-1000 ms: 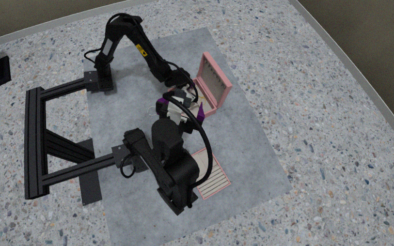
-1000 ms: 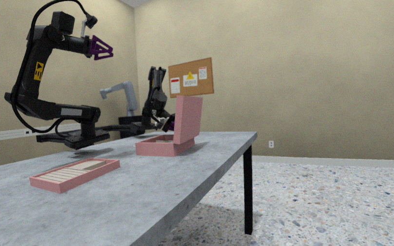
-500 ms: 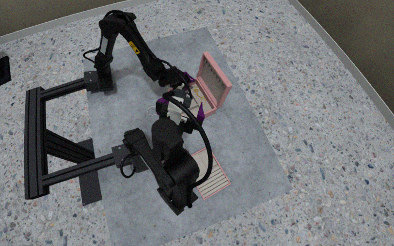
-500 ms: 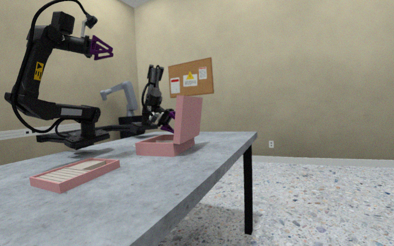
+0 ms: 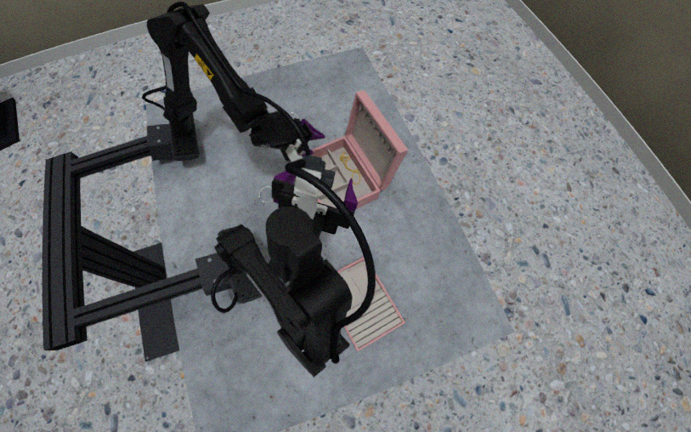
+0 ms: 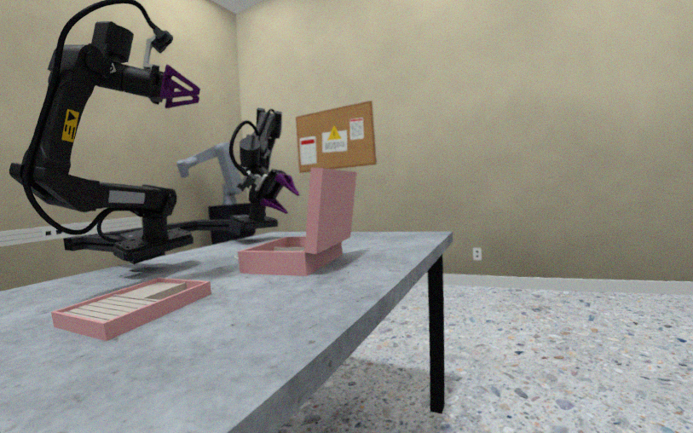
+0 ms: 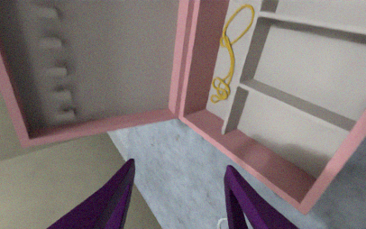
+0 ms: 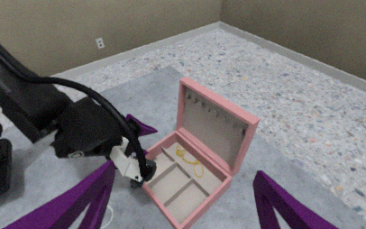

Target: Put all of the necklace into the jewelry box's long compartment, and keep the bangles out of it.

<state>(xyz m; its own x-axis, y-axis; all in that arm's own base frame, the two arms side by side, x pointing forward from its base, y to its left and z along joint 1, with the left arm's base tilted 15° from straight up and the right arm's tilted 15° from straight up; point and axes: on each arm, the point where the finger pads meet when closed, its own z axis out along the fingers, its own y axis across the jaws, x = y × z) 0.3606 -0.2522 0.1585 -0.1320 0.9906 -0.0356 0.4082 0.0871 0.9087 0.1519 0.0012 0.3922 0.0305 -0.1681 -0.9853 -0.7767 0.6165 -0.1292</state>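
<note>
The gold necklace (image 7: 232, 59) (image 8: 186, 159) lies in the long compartment (image 7: 219, 68) beside the hinge wall of the pink jewelry box (image 5: 365, 201) (image 6: 270, 263) (image 7: 251, 159) (image 8: 205, 204), a loop at one end and a tangle at the other. My left gripper (image 7: 180, 168) (image 8: 151, 141) (image 6: 291, 202) is partly open and empty, above and outside the box's end wall. My right gripper (image 8: 185, 171) is wide open and empty, raised well above the table. One pale bangle (image 8: 112, 216) (image 5: 260, 194) lies on the table outside the box; it is only partly seen.
The box's lid (image 6: 332, 210) (image 8: 219, 105) stands upright at the hinge side. A pink slotted tray (image 5: 382, 336) (image 6: 139, 321) lies apart from the box on the table, below the right arm in the top view. The two arms' wrists are close together in that view.
</note>
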